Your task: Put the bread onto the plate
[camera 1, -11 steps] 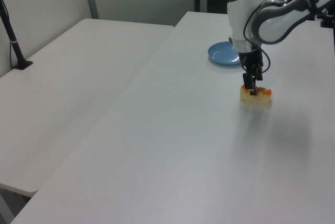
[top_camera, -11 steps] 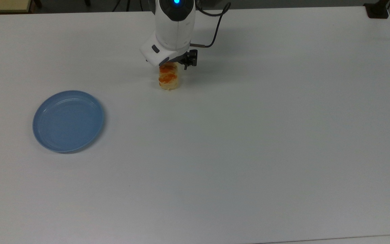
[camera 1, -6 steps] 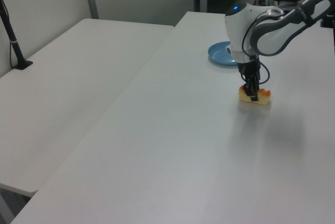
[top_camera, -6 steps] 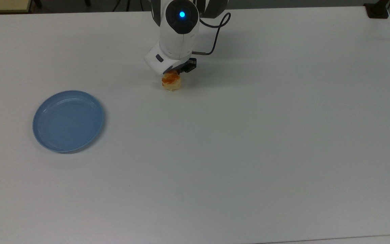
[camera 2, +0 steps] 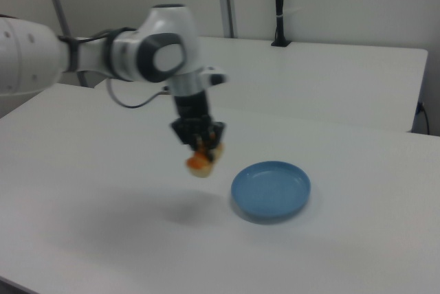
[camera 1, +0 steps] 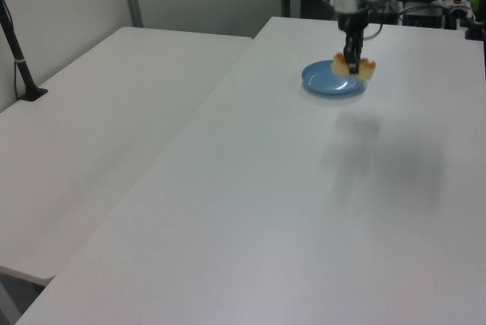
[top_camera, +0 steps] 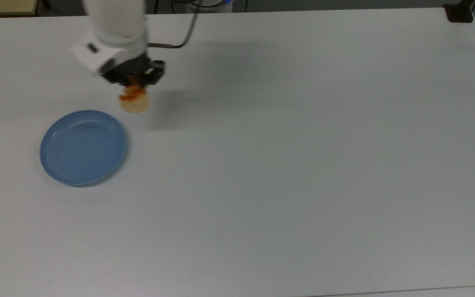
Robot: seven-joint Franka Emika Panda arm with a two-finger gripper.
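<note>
Since 0.5 s ago arm + bread have gone from mid-desk toward the top view's left, and bread is now off the desk surface, lifted. Gripper is clamped on the bread, fingers narrowed onto its upper part; bread hangs below the gripper, tilted, pale-yellow body w/ orange-brown glaze showing near the fingers. In the right view gripper holds bread clear above the desk, w/ a soft shadow on the desk below and to the right view's left of the plate. Plate is light blue, round, raised rim, flat on the white desk, nothing in it. In top view bread sits just off the plate's upper-right rim, not over the plate's middle. Right view: bread to the left of plate, near but apart, and higher. Left view: gripper and bread overlap the plate in line of sight, can't tell from there whether over it. Arm's white link and black cable run up out of the top view's top edge. Second white desk beside the main one in left view, w/ a black post on it.
</note>
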